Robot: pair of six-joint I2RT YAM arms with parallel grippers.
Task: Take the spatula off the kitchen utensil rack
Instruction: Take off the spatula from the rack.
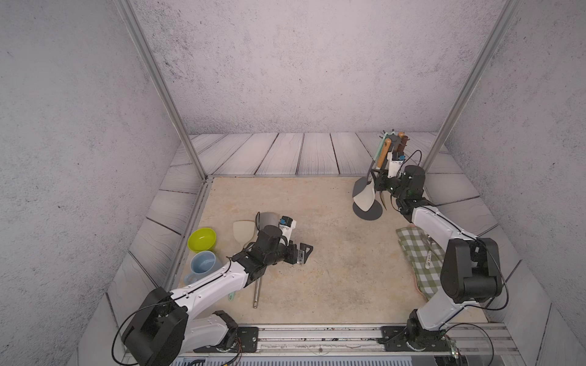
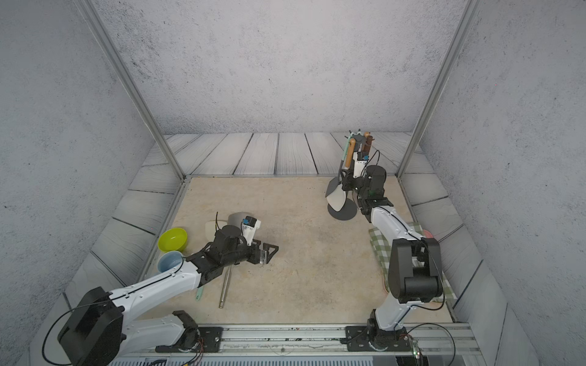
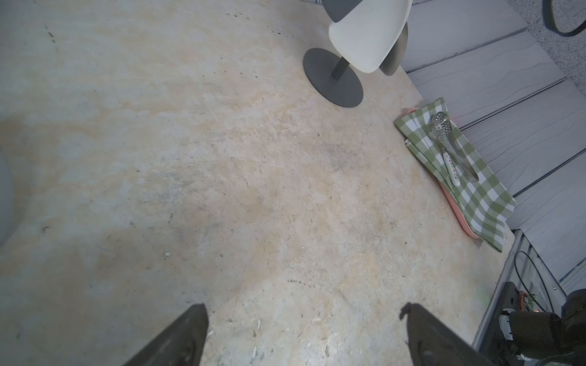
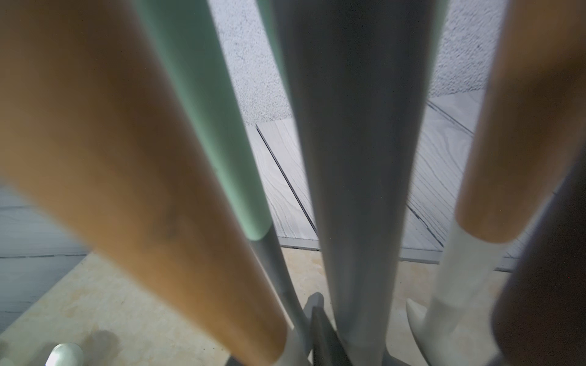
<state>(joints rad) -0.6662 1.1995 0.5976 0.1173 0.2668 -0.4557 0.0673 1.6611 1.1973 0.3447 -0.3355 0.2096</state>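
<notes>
The kitchen utensil rack [image 1: 369,214] [image 2: 344,213] stands at the back right, its round base [image 3: 329,85] on the table and its grey pole [image 4: 358,158] close before the right wrist camera. The spatula [image 1: 364,198] [image 2: 336,198] hangs on it by a wooden handle [image 4: 126,158], white blade down. My right gripper [image 1: 378,180] [image 2: 348,182] is closed in on the spatula's white neck, just under the handle. Only one of its dark fingers [image 4: 322,336] shows. My left gripper [image 1: 302,253] [image 2: 268,252] [image 3: 304,313] hovers open over the table's middle, holding nothing.
A mint-handled grey turner [image 1: 360,187] and dark wooden handles [image 1: 402,141] also hang on the rack. A green bowl [image 1: 202,239], a blue mug [image 1: 203,264] and loose utensils [image 1: 257,293] lie at the left. A checked cloth [image 1: 418,256] with a slotted spoon [image 3: 442,136] lies on the right.
</notes>
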